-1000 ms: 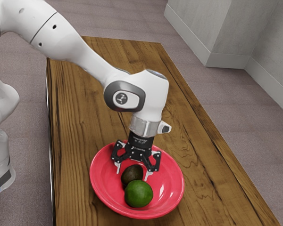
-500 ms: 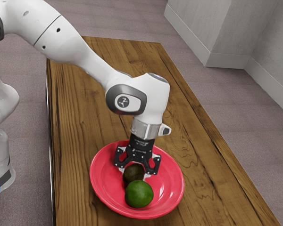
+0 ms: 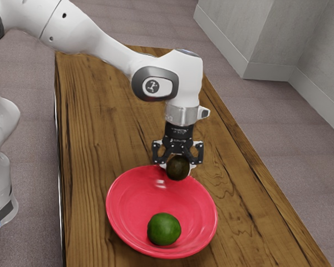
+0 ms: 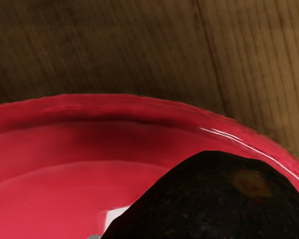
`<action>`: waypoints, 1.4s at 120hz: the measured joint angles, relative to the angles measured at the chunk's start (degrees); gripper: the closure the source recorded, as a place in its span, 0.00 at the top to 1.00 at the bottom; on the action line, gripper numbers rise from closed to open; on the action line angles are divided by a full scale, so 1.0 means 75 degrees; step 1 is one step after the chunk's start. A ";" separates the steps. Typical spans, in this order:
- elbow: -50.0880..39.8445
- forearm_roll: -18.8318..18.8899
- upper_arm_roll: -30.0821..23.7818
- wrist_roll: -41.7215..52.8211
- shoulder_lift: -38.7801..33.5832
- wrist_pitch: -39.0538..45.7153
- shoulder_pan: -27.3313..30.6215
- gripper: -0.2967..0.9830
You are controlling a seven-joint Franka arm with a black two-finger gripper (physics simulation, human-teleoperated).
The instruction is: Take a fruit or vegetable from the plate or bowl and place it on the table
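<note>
Because the dark avocado [image 3: 178,168] is gripped from two sides by the black gripper [image 3: 178,166], its fingers clamped on the fruit, the step in hand looks to be the carry out of the red bowl [image 3: 132,203]. In the exterior view the avocado overlaps the bowl's far rim, the part toward the table's far short edge; how much height it has over that rim I cannot tell. A little more lift would be wise first, since the round underside hangs below the fingertips and could catch the lip and roll in the grasp. Then I would travel level and unhurried toward the bare wood of the table [image 3: 242,211], either onward to the far short edge or across to the long edge at the exterior view's right, stopping well inside whichever edge is chosen. The green fruit [image 3: 163,228] lies in the bowl, toward its near side and apart from the hand, so a path away from it should disturb nothing. For the set-down, I would lower straight until the skin meets the wood, open gently without a sideways push, and rise vertically, as a rounded fruit may rock or roll once freed.
</note>
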 joint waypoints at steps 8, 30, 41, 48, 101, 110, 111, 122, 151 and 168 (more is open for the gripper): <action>0.0010 0.0025 0.0345 -0.0010 -0.0123 -0.0014 0.0418 0.38; 0.0136 0.0052 0.1185 -0.0025 -0.0179 -0.0023 0.0930 0.40; 0.0291 0.0285 0.1517 -0.0029 -0.0186 -0.0030 0.0946 0.41; 0.0326 0.0370 0.1603 -0.0031 -0.0192 -0.0047 0.0947 0.40; 0.0938 0.0507 0.1302 0.0013 -0.0215 -0.0076 0.0599 0.75; 0.2060 0.0701 0.0529 0.0012 0.0146 -0.0385 0.0594 0.76; 0.2201 0.0728 0.0436 0.0012 0.0196 -0.0426 0.0589 0.76; 0.3153 0.0856 -0.0395 -0.0073 0.0596 -0.0797 0.0681 0.76; 0.5328 0.1349 -0.1677 -0.2346 0.1557 -0.2348 -0.0474 0.77; 0.5355 0.1307 -0.1710 -0.3851 0.1665 -0.3036 -0.1275 0.77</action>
